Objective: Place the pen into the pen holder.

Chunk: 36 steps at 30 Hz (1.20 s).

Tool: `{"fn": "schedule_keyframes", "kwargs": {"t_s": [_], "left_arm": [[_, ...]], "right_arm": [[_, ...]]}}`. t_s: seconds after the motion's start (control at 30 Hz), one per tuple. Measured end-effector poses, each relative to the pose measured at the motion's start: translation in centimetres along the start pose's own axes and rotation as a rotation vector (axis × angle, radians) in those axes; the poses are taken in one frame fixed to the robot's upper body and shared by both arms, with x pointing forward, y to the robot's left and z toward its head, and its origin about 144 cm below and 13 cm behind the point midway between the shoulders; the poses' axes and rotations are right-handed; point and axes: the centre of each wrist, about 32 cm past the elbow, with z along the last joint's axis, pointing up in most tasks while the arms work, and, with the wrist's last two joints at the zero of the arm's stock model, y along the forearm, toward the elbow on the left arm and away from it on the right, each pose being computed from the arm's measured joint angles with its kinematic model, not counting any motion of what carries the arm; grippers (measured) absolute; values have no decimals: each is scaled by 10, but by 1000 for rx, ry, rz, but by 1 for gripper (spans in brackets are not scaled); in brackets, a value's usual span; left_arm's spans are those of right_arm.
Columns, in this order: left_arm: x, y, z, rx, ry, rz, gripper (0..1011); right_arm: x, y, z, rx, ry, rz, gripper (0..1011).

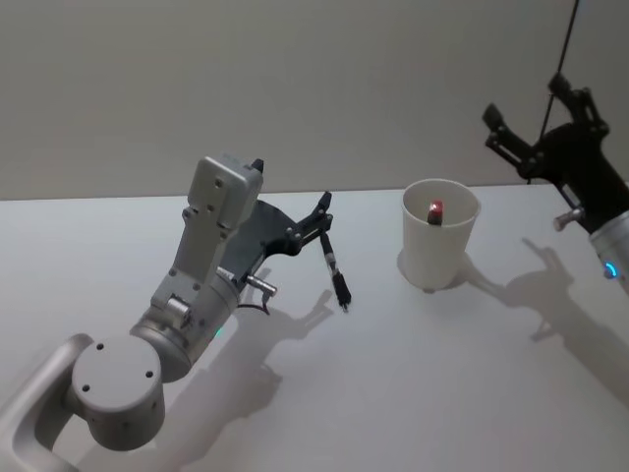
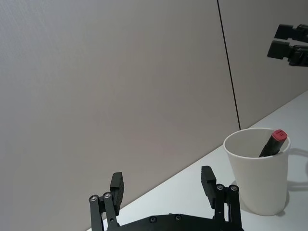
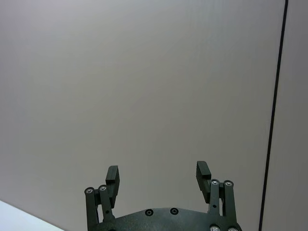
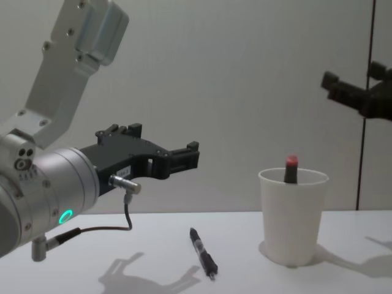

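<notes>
A black pen (image 1: 337, 272) (image 4: 203, 252) lies flat on the white table, left of the pen holder. The pen holder (image 1: 439, 236) (image 4: 293, 214) (image 2: 260, 173) is a white paper cup standing upright. A dark pen with a red cap (image 1: 434, 209) (image 4: 290, 168) (image 2: 273, 142) leans inside it. My left gripper (image 1: 323, 208) (image 4: 190, 157) (image 2: 162, 182) hangs open above the table, over the black pen's far end, holding nothing. My right gripper (image 1: 526, 110) (image 4: 343, 89) (image 3: 158, 173) is raised high to the right of the cup, open, nothing between its fingers.
The white table (image 1: 393, 393) runs back to a plain grey wall. A thin black seam runs down the wall behind the right arm. The left arm's elbow (image 1: 113, 388) bulks over the table's near left.
</notes>
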Motion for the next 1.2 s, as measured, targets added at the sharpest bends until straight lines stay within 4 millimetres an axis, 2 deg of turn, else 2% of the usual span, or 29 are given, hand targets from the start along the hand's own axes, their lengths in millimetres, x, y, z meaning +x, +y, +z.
{"fn": "schedule_keyframes", "kwargs": {"t_s": [0.43,1.2], "left_arm": [[0,0,0,0,0,0,1001],[0,0,0,0,0,0,1001]], "right_arm": [[-8,-8,4,-44,15,-19,1002],[-51,-51,32,-282,70,-105,1002]]}}
